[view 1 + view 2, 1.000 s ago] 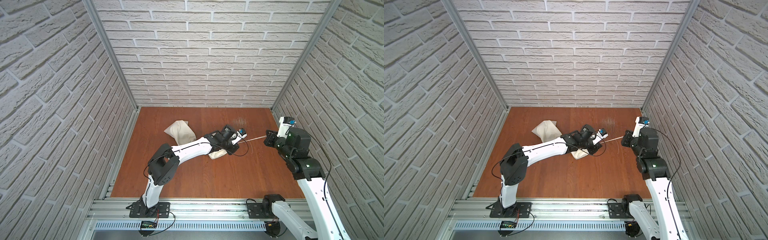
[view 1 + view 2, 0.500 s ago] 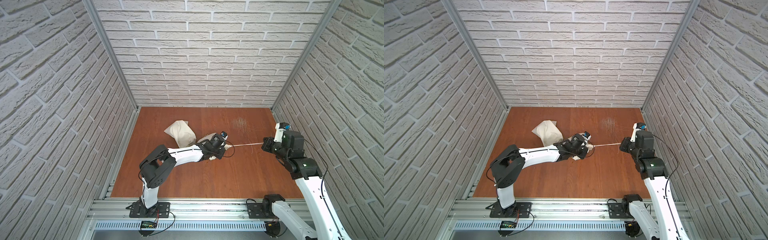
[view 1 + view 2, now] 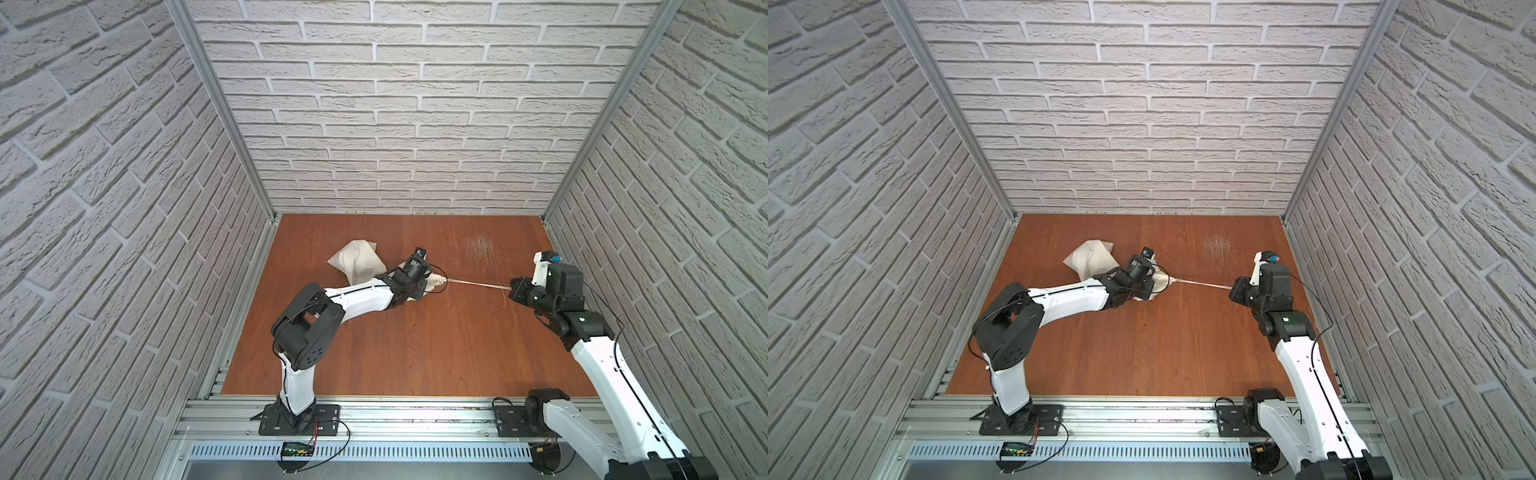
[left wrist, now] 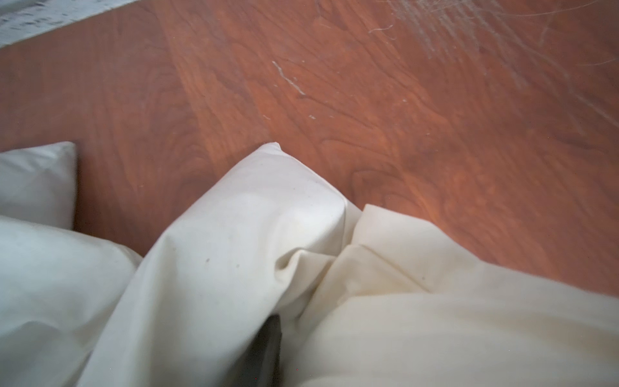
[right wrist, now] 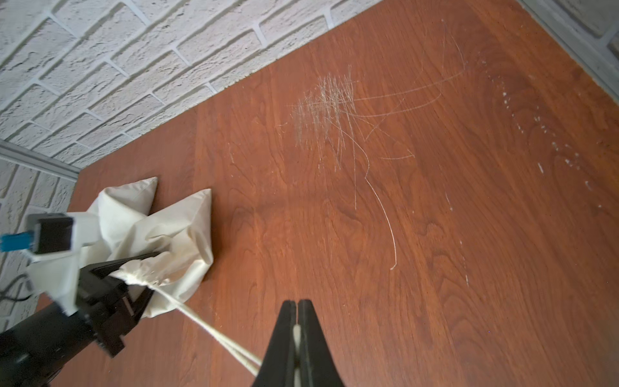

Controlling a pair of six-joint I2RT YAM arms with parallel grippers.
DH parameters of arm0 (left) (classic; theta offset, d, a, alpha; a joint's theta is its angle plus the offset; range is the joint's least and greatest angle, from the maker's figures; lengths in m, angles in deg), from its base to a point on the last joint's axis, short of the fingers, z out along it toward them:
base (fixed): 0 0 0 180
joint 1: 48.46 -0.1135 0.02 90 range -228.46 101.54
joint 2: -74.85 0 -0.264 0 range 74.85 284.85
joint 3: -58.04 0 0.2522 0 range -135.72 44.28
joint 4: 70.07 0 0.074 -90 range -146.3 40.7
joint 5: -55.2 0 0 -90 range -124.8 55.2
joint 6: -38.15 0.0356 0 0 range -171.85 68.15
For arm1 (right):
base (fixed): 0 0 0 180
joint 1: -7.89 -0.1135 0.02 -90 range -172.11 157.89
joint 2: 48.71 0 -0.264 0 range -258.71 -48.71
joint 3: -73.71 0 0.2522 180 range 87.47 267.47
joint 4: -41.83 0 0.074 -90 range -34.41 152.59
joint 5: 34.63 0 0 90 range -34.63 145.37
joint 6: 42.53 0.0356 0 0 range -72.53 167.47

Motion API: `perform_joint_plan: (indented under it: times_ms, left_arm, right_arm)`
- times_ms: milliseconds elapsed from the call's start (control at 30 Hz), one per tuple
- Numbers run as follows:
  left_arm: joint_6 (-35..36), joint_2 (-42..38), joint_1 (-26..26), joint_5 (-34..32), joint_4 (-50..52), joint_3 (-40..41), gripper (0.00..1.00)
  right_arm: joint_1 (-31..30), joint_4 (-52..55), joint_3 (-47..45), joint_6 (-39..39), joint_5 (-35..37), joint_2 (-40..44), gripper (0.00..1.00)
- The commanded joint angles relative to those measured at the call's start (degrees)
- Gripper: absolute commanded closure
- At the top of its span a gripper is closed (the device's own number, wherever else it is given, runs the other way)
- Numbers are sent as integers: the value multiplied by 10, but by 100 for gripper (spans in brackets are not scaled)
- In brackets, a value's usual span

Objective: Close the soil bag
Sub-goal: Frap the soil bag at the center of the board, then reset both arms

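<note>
The soil bag (image 3: 355, 262) is a cream cloth sack lying crumpled at the middle left of the wooden table, seen in both top views (image 3: 1090, 259). Its mouth (image 5: 140, 273) is bunched tight. My left gripper (image 5: 147, 276) is open, its jaws standing apart on either side of that bunched mouth (image 3: 429, 282). In the left wrist view cloth (image 4: 234, 234) fills the foreground and only one dark finger (image 4: 268, 348) shows. A thin pale cord (image 3: 473, 284) runs taut from the mouth to my right gripper (image 5: 296, 321), which is shut on it (image 3: 513, 289).
A patch of pale scratches (image 3: 480, 245) marks the table at the back right. Brick-pattern walls enclose three sides, and a metal rail (image 3: 415, 409) with both arm bases runs along the front edge. Bare wood (image 3: 415, 353) lies between the arms.
My left gripper has drawn back to the left with the bag's mouth, and its jaws have parted. The taut cord between the two grippers has grown longer. The right gripper stayed shut.
</note>
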Motion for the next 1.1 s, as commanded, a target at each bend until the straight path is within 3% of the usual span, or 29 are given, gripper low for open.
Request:
perform_joint_plan:
  times_ms: [0, 100, 267, 400, 533, 667, 767, 900, 1000, 1067]
  left_arm:
    - [37, -18, 17, -95, 43, 35, 53]
    - [54, -41, 65, -40, 4, 37, 34]
    - [60, -119, 99, 41, -39, 57, 2]
    - [69, -172, 82, 71, -15, 57, 2]
    - [6, -225, -7, 23, -5, 86, 2]
    - [-114, -253, -157, -137, 52, 121, 2]
    - [-138, -294, -241, -191, 10, 185, 2]
    - [-96, -317, -301, -277, -97, 275, 2]
    - [-41, -297, -323, -272, -156, 304, 2]
    - [16, -288, -324, -237, -228, 318, 2]
  right_arm:
    - [32, -99, -38, 7, 82, -20, 95]
    - [33, -120, -71, -5, 100, -53, 89]
    - [33, -127, -86, -13, 160, -50, 48]
    - [33, -114, -64, -16, 237, -63, 25]
    - [31, -183, -76, -34, 250, -88, 1]
    - [5, -323, -116, -75, 294, -132, 0]
    - [-22, -430, -136, -123, 322, -188, 1]
    - [-54, -624, -190, -202, 343, -261, 1]
    - [-55, -720, -215, -224, 311, -314, 1]
    - [-50, -689, -200, -227, 286, -316, 1]
